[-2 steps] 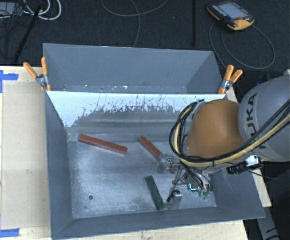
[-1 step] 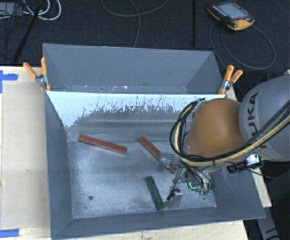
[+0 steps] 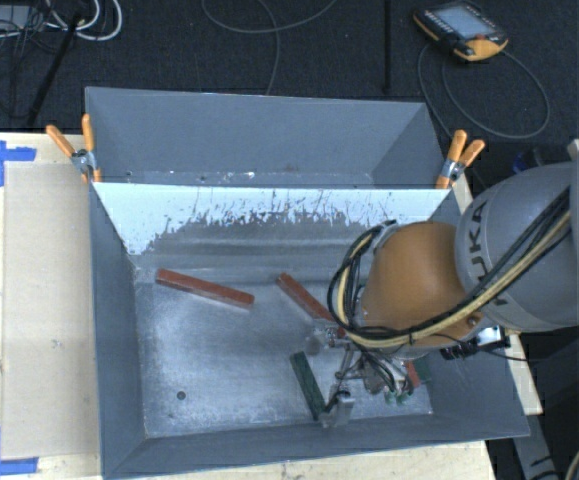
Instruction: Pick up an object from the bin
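Note:
My gripper (image 3: pixel 341 400) is low in the bin's front right corner, below the orange wrist cover. Its fingertips sit at the near end of a dark green flat bar (image 3: pixel 307 383), which lies on the floor running from near the bin's middle toward the front wall. A red-brown stick (image 3: pixel 304 297) lies just behind the gripper, its right end hidden under the wrist cover. A small red and green piece (image 3: pixel 407 376) peeks out to the right of the gripper, mostly covered by cables.
A longer red-brown flat stick (image 3: pixel 204 288) lies on the floor toward the back left. The front and right walls stand close to the gripper. The arm and its cables cover the bin's right side.

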`<action>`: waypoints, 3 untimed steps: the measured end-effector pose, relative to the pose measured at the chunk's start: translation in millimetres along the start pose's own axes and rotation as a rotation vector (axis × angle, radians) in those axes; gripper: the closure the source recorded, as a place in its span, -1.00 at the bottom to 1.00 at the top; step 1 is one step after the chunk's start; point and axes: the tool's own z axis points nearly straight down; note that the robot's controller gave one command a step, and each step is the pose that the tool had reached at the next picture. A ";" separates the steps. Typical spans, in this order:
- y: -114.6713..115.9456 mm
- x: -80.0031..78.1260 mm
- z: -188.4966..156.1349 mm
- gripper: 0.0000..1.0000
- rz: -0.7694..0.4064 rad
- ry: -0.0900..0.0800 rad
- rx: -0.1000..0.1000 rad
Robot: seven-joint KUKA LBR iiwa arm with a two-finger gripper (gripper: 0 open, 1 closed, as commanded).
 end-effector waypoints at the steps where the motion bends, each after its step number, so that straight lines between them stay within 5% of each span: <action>1: -23.0 -38.5 34.9 1.00 0.073 0.009 0.002; 2: -23.0 -38.6 34.8 1.00 0.073 0.009 0.002; 3: -51.2 -43.7 -70.0 1.00 0.020 0.005 0.000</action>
